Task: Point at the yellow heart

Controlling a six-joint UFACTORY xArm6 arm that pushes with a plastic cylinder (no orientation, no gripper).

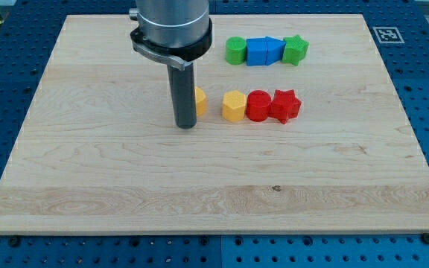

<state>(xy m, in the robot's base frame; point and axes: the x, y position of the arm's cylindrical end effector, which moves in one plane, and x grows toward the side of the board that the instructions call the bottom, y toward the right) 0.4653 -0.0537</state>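
Observation:
My tip (pixel 186 125) rests on the wooden board (pixel 125 186), left of centre. A yellow block (pixel 199 101) sits right behind the rod, mostly hidden by it; its shape cannot be made out, and the tip is at or touching its left side. A second yellow block (pixel 233 106) lies just to the right, with a gap between them. The second is a hexagon, so of the two only the hidden one can be the heart.
A red round block (pixel 258 106) and a red star (pixel 285 105) follow the yellow blocks in a row. Near the view's top sit a green round block (pixel 235 50), two blue blocks (pixel 265 51) and a green star (pixel 295 50).

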